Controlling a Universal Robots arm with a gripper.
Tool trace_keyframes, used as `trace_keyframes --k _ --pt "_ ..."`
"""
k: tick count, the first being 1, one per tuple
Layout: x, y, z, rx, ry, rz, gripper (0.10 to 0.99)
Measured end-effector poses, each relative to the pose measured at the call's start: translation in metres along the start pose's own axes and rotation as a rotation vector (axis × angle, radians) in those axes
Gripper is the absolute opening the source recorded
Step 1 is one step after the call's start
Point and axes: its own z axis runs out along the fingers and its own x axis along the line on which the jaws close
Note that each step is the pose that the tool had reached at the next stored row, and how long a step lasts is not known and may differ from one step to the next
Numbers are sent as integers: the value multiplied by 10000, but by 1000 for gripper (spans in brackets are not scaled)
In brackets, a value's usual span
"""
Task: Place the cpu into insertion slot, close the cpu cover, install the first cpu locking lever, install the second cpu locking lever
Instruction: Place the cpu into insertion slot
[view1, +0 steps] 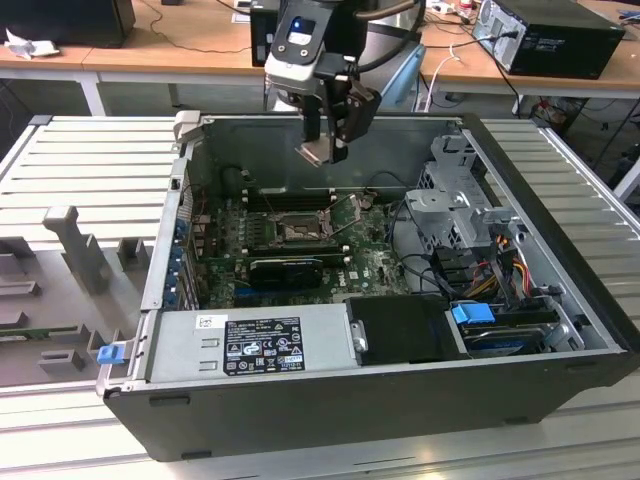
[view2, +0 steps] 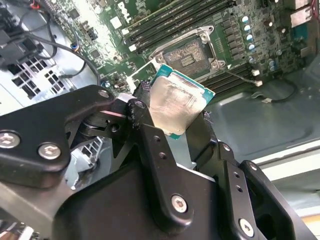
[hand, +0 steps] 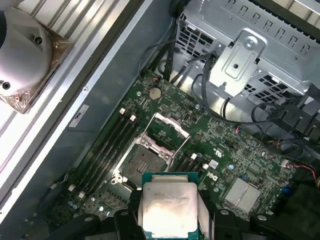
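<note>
workbench (view1: 90, 160) with open computer case (view1: 350, 400); grips cpu (view2: 177, 107) tight in gripper (view1: 325, 150), hangs above motherboard (view1: 375, 265) near bare insertion slot (hand: 141, 165), cpu cover (hand: 167, 132) swung open at its edge.

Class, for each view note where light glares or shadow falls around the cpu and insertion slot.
Second wrist view: the cpu shows a patchy bright sheen on its face, between dark fingers. First wrist view: its face is evenly pale, the insertion slot dim. Exterior view: the case interior lies shaded below the gripper, the ribbed table bright.
</note>
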Motion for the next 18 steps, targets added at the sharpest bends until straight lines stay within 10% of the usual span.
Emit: trace_keyframes --k 18 --pt "-1 -7 88 -46 -289 3525 529"
